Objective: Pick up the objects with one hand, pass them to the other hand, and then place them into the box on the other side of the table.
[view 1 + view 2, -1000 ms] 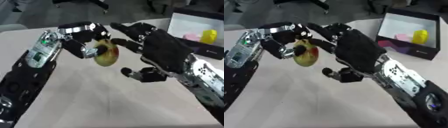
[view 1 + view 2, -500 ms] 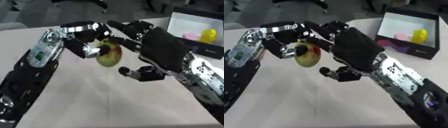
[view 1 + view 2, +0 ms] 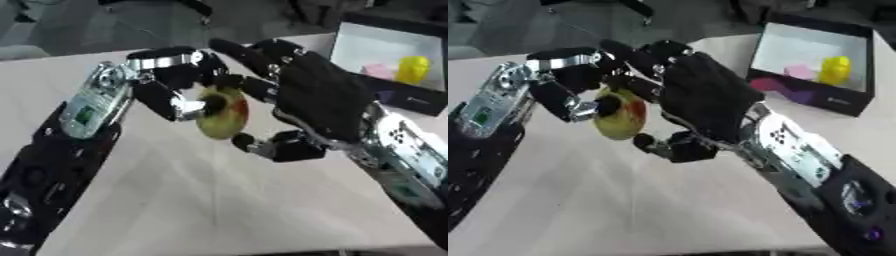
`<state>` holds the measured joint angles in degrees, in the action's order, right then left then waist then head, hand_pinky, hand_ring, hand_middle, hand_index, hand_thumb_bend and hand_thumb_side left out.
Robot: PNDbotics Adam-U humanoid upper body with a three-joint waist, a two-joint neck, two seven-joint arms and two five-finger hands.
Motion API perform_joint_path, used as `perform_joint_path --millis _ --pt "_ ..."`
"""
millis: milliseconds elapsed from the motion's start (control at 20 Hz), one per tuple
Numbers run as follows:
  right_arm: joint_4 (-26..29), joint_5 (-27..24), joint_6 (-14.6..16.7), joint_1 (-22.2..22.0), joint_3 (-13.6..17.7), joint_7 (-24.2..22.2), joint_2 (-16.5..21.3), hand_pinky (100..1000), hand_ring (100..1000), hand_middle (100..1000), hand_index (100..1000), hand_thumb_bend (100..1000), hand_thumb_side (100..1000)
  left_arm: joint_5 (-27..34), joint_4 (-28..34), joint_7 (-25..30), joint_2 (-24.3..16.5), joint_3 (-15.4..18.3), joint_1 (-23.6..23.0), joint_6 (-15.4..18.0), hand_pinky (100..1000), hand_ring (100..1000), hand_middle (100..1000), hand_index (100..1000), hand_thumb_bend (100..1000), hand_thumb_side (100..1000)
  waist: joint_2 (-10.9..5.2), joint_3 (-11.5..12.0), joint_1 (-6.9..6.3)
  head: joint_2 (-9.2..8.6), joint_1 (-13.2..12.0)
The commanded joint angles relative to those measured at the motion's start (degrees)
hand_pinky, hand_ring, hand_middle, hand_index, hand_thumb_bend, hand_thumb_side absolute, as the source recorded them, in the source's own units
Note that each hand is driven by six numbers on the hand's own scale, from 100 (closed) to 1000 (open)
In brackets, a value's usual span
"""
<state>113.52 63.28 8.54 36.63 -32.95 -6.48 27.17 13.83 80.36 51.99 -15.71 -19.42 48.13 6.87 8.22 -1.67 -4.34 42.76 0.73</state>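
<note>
A yellow-green fruit with a red patch [image 3: 221,118] hangs above the table's middle. My left hand [image 3: 175,87] is curled round it from the left and above. My right hand [image 3: 319,95] lies against the fruit's right side, back of the hand toward the camera, fingers spread over the top and the thumb [image 3: 267,146] below. Whether those fingers close on the fruit is hidden. The black box with a white inside [image 3: 815,47] stands at the far right and holds a yellow thing [image 3: 834,69] and a pink thing [image 3: 799,72].
The pale table [image 3: 201,200] reaches to the near edge below both arms. Dark floor and chair legs lie beyond the far edge.
Both hands and the fruit stay nearly in place. The right hand's fingers have drawn a little closer over the fruit's top.
</note>
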Motion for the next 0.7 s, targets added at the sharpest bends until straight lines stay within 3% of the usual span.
perform_joint_path --millis 50,300,500,700 --pt "1.07 -0.44 -0.07 1.03 0.13 0.33 -0.03 790 804 1000 784 407 335 0.02 0.80 -0.02 -0.17 0.11 1.48 -0.38 609 449 411 493 100 325 -0.67 -0.06 0.14 -0.16 0.25" --pt "1.07 -0.51 -0.18 0.93 0.11 0.17 -0.01 791 798 1000 670 322 332 0.39 1.06 -0.02 0.02 -0.27 1.56 -1.00 612 453 416 497 100 347 -0.69 -0.15 0.14 -0.16 0.31" --pt "1.07 -1.20 -0.60 0.84 0.15 1.12 -0.10 772 784 1000 520 100 349 1.24 1.62 -0.02 0.06 -0.96 1.56 -1.69 639 477 445 528 100 452 -0.72 -0.16 0.20 -0.13 0.32" --pt "1.07 -2.50 -1.14 0.69 0.07 2.70 -0.11 761 776 1000 359 100 268 2.29 2.10 -0.02 -0.11 -1.71 1.43 -1.70 656 497 468 555 100 521 -0.69 -0.21 0.27 -0.14 0.36"
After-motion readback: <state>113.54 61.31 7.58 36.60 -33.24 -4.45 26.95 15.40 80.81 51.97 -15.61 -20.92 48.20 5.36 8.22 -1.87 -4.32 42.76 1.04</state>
